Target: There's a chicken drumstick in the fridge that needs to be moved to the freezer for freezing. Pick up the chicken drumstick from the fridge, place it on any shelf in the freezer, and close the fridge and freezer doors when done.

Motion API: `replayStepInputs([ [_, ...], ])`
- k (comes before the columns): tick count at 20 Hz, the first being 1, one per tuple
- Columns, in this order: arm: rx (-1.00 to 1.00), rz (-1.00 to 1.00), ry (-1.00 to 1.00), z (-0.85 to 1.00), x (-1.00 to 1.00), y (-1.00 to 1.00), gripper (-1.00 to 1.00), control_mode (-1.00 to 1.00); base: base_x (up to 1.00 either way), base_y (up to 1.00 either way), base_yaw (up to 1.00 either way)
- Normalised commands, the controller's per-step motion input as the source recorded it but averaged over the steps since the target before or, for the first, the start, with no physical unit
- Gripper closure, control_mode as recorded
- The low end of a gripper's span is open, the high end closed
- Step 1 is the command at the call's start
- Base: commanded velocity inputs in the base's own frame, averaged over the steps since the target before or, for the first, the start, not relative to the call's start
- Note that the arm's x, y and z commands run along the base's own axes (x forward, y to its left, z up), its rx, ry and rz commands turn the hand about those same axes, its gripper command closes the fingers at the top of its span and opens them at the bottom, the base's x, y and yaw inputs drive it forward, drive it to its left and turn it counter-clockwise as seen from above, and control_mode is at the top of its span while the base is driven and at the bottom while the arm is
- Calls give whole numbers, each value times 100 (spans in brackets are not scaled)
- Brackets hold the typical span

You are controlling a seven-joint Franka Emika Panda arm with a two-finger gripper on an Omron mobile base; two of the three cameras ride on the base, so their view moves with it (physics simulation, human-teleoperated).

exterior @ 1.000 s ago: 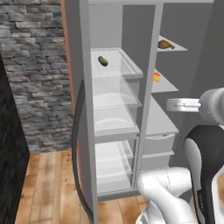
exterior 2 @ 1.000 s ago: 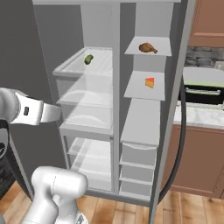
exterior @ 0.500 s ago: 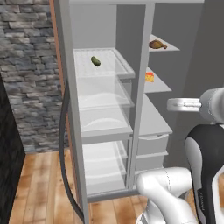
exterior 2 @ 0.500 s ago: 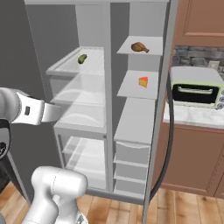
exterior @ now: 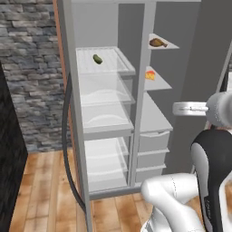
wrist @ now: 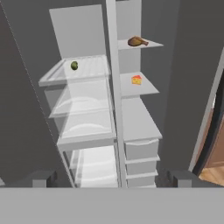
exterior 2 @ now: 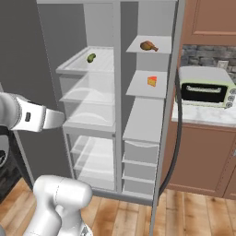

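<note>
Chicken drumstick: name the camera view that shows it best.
The right base view: the chicken drumstick lies unobstructed on the top right shelf, seen from the front. The hand view shows it similarly but blurrier; the left base view catches it obliquely, near the divider.

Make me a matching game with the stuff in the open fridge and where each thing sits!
Things:
1. chicken drumstick
2. cheese wedge
3. green pickle
4. toaster oven

Places:
A. top shelf of the left compartment
B. counter to the right of the fridge
C. top shelf of the right compartment
D. second shelf of the right compartment, below the drumstick

Pairs: 1-C, 2-D, 3-A, 4-B
</note>
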Motion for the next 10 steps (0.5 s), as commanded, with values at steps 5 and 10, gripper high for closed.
replayStepInputs([
  [5,0,0,0,0,0,0,-100,100,-12,0,0],
  [10,1,0,0,0,-8,-11,-100,-100,0,0,0],
])
